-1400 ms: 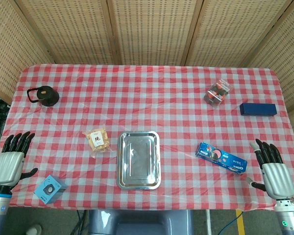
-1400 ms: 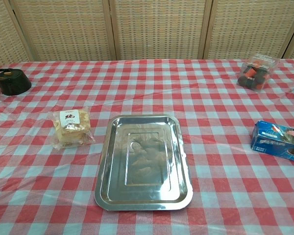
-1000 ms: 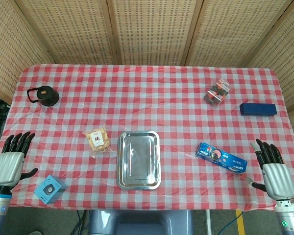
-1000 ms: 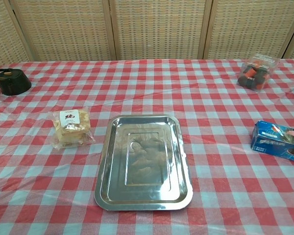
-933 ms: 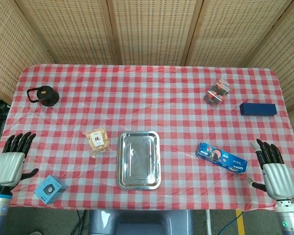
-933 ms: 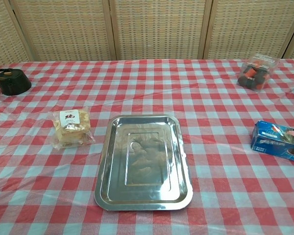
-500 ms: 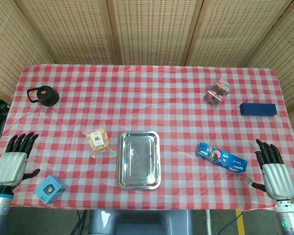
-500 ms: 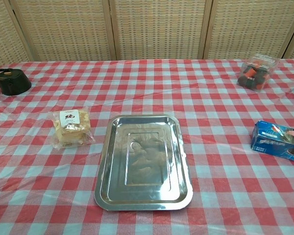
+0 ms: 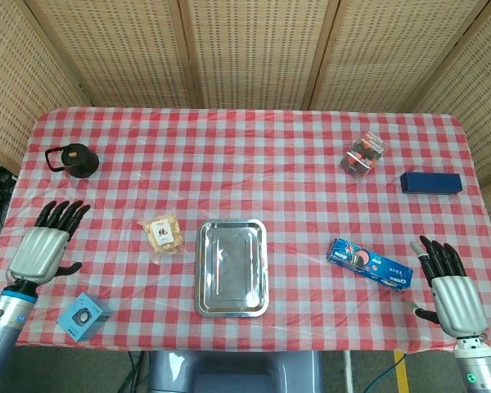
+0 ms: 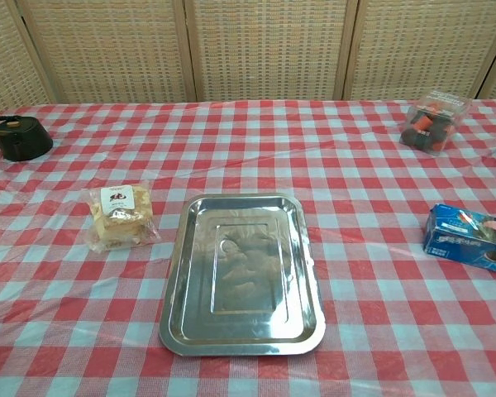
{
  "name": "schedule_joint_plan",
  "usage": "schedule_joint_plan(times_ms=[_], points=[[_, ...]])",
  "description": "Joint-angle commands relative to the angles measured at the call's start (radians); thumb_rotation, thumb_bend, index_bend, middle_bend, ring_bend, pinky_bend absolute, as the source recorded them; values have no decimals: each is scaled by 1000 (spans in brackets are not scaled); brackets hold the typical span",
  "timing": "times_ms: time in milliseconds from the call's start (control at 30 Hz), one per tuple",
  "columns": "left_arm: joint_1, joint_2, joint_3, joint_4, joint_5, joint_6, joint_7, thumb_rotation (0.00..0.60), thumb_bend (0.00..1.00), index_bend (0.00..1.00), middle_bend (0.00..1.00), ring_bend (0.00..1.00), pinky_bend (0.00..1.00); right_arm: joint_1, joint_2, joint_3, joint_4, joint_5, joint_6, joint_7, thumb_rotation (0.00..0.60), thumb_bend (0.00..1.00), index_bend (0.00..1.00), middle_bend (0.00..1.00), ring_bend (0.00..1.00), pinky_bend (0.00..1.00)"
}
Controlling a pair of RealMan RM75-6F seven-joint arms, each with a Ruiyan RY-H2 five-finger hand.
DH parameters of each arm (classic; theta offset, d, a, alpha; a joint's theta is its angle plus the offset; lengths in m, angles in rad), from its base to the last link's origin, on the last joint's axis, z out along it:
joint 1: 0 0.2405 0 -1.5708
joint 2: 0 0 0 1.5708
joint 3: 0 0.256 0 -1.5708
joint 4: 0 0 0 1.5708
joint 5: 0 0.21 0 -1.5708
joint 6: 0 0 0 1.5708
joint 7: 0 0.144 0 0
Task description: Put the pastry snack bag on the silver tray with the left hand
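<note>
Pastry snack bag lay flat beside silver tray, well to the right of left hand fingertips, untouched. Both hands empty, fingers apart; right hand idle. Risk, I'd judge: slick crinkly film slipping from the fingers, or bag dragged into the tray rim.

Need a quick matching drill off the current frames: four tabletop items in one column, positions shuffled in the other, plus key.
Items:
1. pastry snack bag
2. black kettle
3. dark blue box
4. left robot hand

Places:
A. far left part of the table, towards the screen
B. right edge of the table
C. just left of the silver tray, on the cloth
D. open, over the table's near left edge, apart from the bag

Pairs: 1-C, 2-A, 3-B, 4-D
</note>
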Motion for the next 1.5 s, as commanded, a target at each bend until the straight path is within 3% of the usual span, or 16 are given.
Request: schedule_joint_plan(times_ms=[33, 267, 500, 867, 1100, 1500], points=[[-113, 45, -51, -12, -60, -154, -22, 600, 0, 0, 0, 0, 0, 1, 2, 1, -1, 4, -4, 4, 600, 59, 0, 0, 0, 0], [-270, 19, -73, 30, -184, -373, 37, 600, 0, 0, 0, 0, 0, 4, 9, 6, 0, 19, -13, 23, 600, 59, 9, 0, 0, 0], [-390, -67, -52, 115, -313, -484, 153, 600, 0, 0, 0, 0, 0, 4, 19, 13, 0, 33, -17, 49, 600, 59, 14, 0, 0, 0], [-577, -201, 43, 201, -615, -483, 392, 600, 0, 0, 0, 0, 0, 2, 35, 23, 8, 45, -12, 103, 600, 59, 16, 0, 0, 0], [-658, -295, 97, 261, -763, -457, 469, 600, 0, 0, 0, 0, 0, 2, 41, 29, 13, 54, -11, 125, 600, 59, 16, 0, 0, 0], [-725, -384, 152, 330, -865, -434, 479, 600, 13, 0, 0, 0, 0, 2, 45, 29, 14, 55, -14, 139, 600, 59, 16, 0, 0, 0]])
